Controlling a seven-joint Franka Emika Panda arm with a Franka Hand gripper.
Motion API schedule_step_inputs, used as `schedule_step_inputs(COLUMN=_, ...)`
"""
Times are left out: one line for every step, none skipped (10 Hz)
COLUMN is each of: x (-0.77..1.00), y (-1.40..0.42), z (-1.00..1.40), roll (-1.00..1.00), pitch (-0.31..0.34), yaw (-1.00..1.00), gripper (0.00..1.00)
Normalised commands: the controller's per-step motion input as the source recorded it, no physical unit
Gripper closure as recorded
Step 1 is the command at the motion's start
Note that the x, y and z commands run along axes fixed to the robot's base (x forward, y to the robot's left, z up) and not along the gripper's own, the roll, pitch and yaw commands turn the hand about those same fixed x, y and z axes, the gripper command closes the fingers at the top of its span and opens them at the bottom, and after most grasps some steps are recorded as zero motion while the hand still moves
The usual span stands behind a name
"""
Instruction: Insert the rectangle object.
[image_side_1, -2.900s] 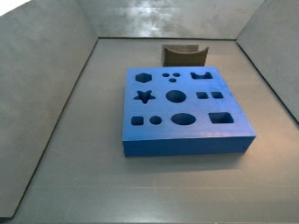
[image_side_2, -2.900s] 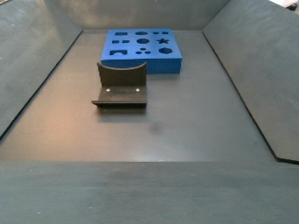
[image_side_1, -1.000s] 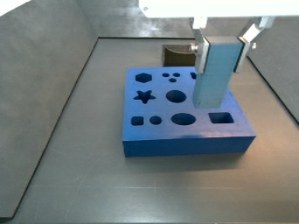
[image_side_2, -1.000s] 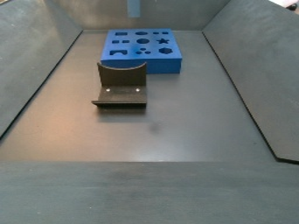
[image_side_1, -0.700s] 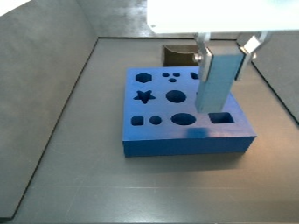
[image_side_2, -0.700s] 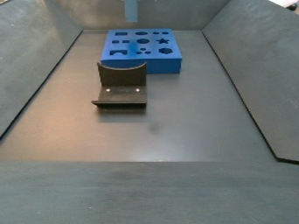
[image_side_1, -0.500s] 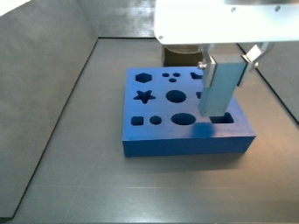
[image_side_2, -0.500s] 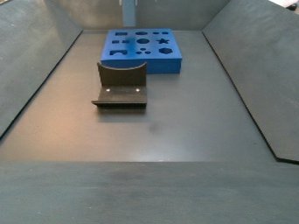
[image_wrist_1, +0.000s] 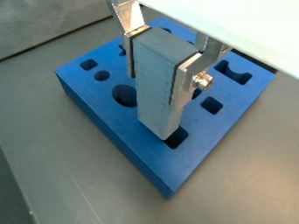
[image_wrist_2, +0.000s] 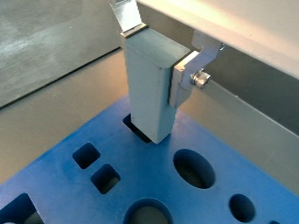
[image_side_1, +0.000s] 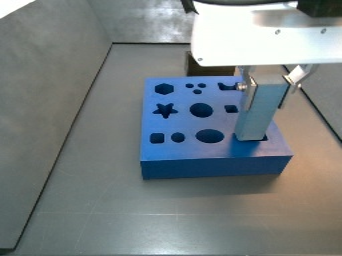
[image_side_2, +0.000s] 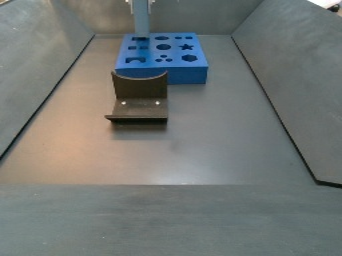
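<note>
Table (image_side_2: 201, 150), dark grey, spreads under everything. Board (image_side_1: 211, 140), blue with shaped holes, lies directly below the pincer. Fixture (image_side_2: 138, 98) sits well away from the pincer, beside the board. Bar (image_side_1: 258, 110) stands upright in the pincer's grip, its lower end just above the board's rectangular hole (image_wrist_2: 146, 133). Pincer (image_wrist_1: 163, 54) is clamped on the bar's upper part, fingers (image_wrist_2: 184, 68) pressing opposite faces.

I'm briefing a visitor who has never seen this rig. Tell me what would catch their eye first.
First, the pale rectangle object, upright and clamped in the gripper, its lower end just above a rectangular hole at a corner of the blue board. The board's other shaped holes stand empty too. Apart from it, the dark fixture stands on the grey floor.
</note>
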Motion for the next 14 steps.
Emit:
schedule_step_inputs(x=0.6, y=0.07, z=-0.13, roll=0.12, pitch=0.107, yaw=0.0, gripper=1.0)
schedule_step_inputs(x=0.44, y=0.11, z=-0.11, roll=0.11, pitch=0.099, yaw=0.0, gripper=1.0)
schedule_step_inputs(x=0.35, y=0.05, z=-0.17, roll=0.09, pitch=0.073, yaw=0.0, gripper=1.0)
schedule_step_inputs(x=0.42, y=0.0, z=-0.2, roll=0.03, pitch=0.077, yaw=-0.09, gripper=1.0)
schedule_step_inputs(x=0.33, y=0.0, z=-0.23, roll=0.02, pitch=0.043, yaw=-0.14, gripper=1.0)
schedule_step_inputs(x=0.12, y=0.0, z=-0.4, roll=0.0, pitch=0.0, yaw=-0.21, gripper=1.0)
schedule_step_inputs(x=0.04, y=0.0, z=-0.47, roll=0.0, pitch=0.0, yaw=-0.19, gripper=1.0)
schedule_step_inputs(x=-0.07, y=0.01, z=-0.49, roll=0.0, pitch=0.0, yaw=-0.16, gripper=1.0)
schedule_step_inputs(x=-0.05, y=0.0, z=-0.45, roll=0.0, pitch=-0.013, yaw=0.0, gripper=1.0)
schedule_step_inputs(x=0.0, y=0.0, z=-0.44, roll=0.0, pitch=-0.051, yaw=0.19, gripper=1.0)
schedule_step_inputs(x=0.0, y=0.0, z=-0.44, roll=0.0, pitch=-0.066, yaw=0.37, gripper=1.0)
schedule_step_inputs(x=0.07, y=-0.01, z=-0.51, roll=0.0, pitch=-0.05, yaw=0.32, gripper=1.0)
schedule_step_inputs(x=0.08, y=-0.09, z=-0.49, roll=0.0, pitch=-0.04, yaw=0.14, gripper=1.0)
schedule_step_inputs(x=0.0, y=-0.06, z=-0.3, roll=-0.08, pitch=-0.069, yaw=0.0, gripper=1.0)
